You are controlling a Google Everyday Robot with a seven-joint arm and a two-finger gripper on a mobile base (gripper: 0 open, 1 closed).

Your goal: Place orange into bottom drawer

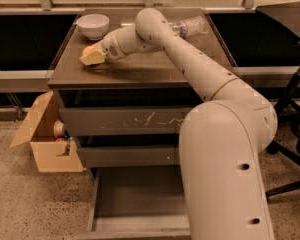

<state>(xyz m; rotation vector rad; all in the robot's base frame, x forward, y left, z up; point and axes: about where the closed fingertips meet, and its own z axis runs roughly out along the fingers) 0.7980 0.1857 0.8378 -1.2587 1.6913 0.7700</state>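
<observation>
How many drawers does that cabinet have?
3. The scratched top drawer is shut, the narrow middle drawer below it is shut, and the bottom drawer is pulled open. The robot's body hides their right sides. The gripper is up on the cabinet top by the orange.
</observation>
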